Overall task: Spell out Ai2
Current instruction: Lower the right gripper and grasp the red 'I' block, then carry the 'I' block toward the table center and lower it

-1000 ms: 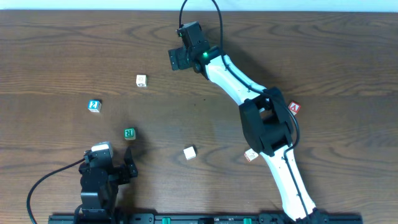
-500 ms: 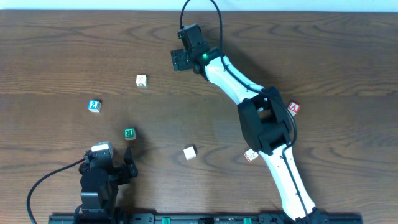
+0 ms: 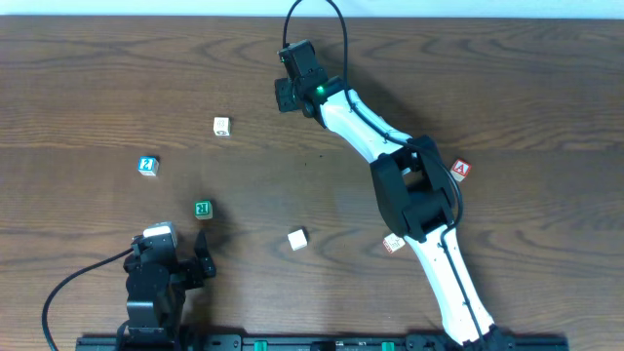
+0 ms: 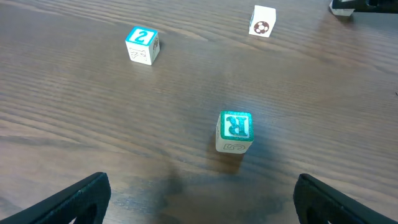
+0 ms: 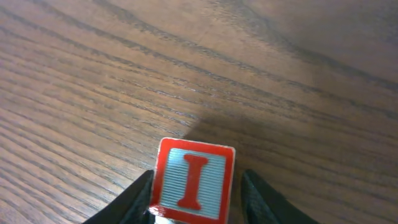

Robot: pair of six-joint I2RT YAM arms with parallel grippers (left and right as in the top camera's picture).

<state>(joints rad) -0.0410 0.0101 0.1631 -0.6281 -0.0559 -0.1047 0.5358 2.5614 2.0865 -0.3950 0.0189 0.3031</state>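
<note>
In the right wrist view a red-framed block with the letter I (image 5: 194, 180) sits on the wooden table between my right gripper's (image 5: 196, 196) dark fingers, which are still closing on it. Overhead, that gripper (image 3: 285, 95) is at the far middle of the table and covers the block. The red A block (image 3: 461, 170) lies to the right beside the right arm. At the left lies the blue 2 block (image 3: 147, 165) (image 4: 142, 45). My left gripper (image 3: 200, 255) (image 4: 202, 202) stands wide open at the near left, nothing between its fingers (image 4: 81, 199).
A green R block (image 3: 203, 209) (image 4: 235, 131) lies just ahead of the left gripper. A white block with a ball picture (image 3: 221, 126) (image 4: 262, 20) lies further back. A plain white block (image 3: 297, 239) and a red-marked one (image 3: 393, 244) lie near the front.
My right gripper's jaws have narrowed from wide apart to partly closed around the I block, not yet tight. The left arm and the other blocks have not moved.
</note>
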